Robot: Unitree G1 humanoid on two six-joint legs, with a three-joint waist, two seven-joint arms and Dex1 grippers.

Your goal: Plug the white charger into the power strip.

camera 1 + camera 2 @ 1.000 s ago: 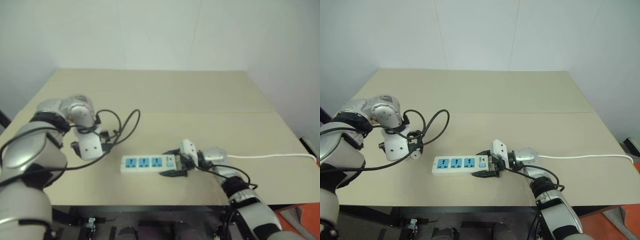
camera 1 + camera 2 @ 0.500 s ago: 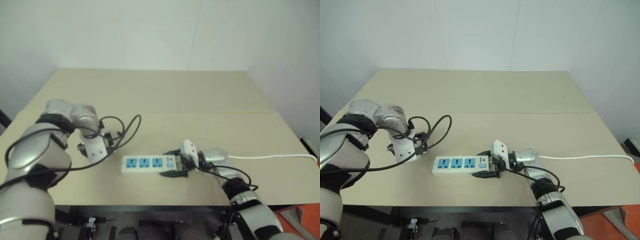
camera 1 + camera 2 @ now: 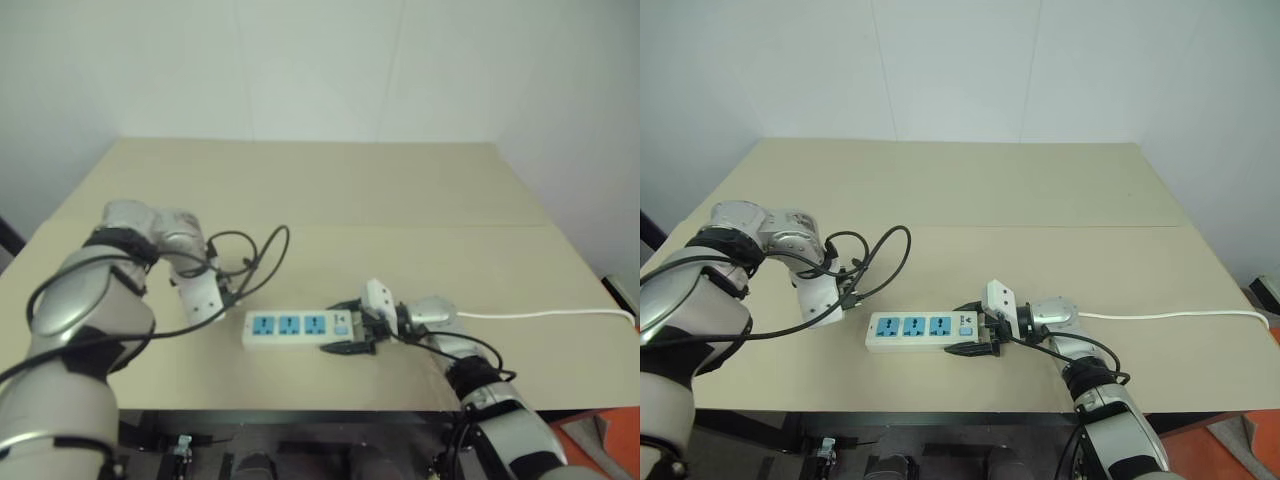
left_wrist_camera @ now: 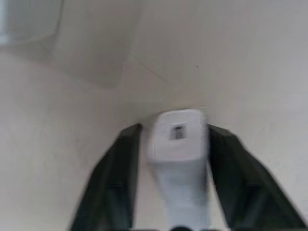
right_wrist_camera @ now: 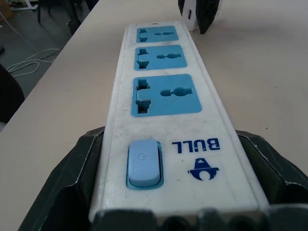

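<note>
Left hand point(image 4: 172, 139) closing, right hand point(image 5: 178, 192) gripping

A white power strip point(image 5: 163, 120) is being shown with three blue socket faces, a pale blue switch point(image 5: 143, 162) and blue lettering. A white charger point(image 4: 177, 135) is being framed by black fingers point(image 4: 115, 178). A beige table point(image 3: 1040, 190) is being crossed by a white cord point(image 3: 1170, 314).

Bare lab or test room: plain beige table point(image 3: 1040, 190), blank white walls point(image 3: 960, 70).
</note>
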